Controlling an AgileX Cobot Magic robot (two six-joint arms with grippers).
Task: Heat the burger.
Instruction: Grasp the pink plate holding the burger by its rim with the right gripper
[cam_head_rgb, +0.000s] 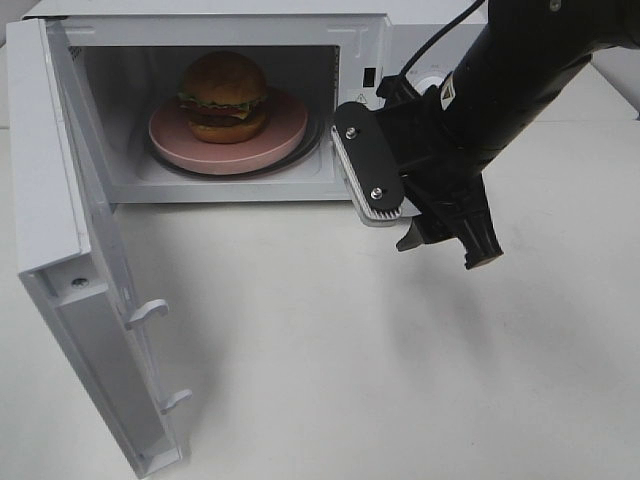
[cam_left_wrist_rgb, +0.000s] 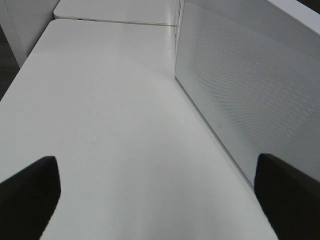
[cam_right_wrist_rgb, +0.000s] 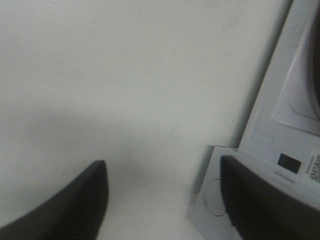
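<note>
The burger, with a golden-brown bun, lettuce and dark patty, sits on a pink plate inside the open white microwave. My right gripper hangs in front of the microwave's right side, above the table, pointing down. It is open and empty, and well clear of the burger. In the right wrist view its dark fingers stand wide apart over the table. My left gripper shows only in the left wrist view, open and empty over the bare tabletop. The burger is hidden in both wrist views.
The microwave door stands swung out to the front left, with two latch hooks on its edge. Its dotted panel shows beside my left gripper. The microwave's front right corner lies close to my right fingers. The white table spreads in front.
</note>
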